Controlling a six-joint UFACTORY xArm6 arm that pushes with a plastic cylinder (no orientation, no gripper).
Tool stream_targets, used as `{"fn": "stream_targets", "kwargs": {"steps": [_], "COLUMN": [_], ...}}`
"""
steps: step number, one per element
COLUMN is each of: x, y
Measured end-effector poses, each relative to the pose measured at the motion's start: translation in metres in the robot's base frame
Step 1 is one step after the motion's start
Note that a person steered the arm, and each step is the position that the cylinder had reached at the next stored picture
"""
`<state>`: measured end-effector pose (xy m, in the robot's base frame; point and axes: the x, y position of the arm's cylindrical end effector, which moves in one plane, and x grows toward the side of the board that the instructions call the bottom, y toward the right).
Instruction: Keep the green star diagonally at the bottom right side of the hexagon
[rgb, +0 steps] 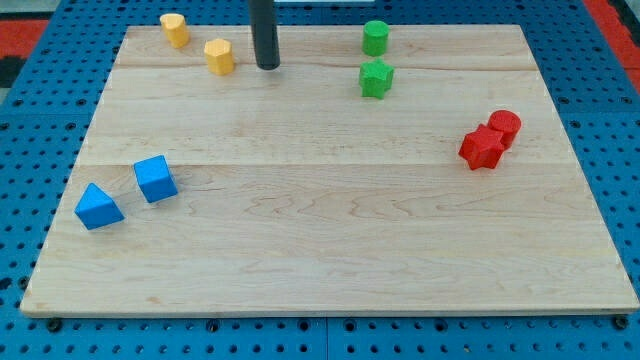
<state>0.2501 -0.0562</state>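
1. A pale wooden bench (330, 250) lies on a blue pegboard (30, 120); its nearest part, at the view's bottom, carries no blocks.
2. Toward the view's left and well below my tip sit two blue blocks: a blue triangular block (98, 206) nearest the edge, and a blue cube (155, 179) just beside it, up and to its right.
3. Far to the right of my tip and lower in the view, a red star-like block (482, 148) touches a red cylinder (505, 128) at its upper right.
4. The green star block (376, 78), the task's thing, lies to the right of my tip and slightly lower, well apart from it.
5. A green cylinder-like block (375, 37) stands just above the star, near but not touching.
6. My tip (267, 67) is the lower end of a straight dark rod; there are no fingers, so nothing is held.
7. Just left of my tip is a yellow hexagon-like block (219, 56), near but apart.
8. Farther left and higher is a second yellow block (174, 29), its shape unclear.
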Motion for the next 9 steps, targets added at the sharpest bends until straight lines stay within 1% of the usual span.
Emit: {"fn": "stream_targets", "kwargs": {"steps": [1, 2, 3, 4, 5, 6, 7, 8, 9], "x": [-0.022, 0.010, 0.026, 0.057, 0.074, 0.070, 0.052, 0.052, 0.053], "y": [0.074, 0.125, 0.186, 0.161, 0.130, 0.097, 0.086, 0.025, 0.026]}}
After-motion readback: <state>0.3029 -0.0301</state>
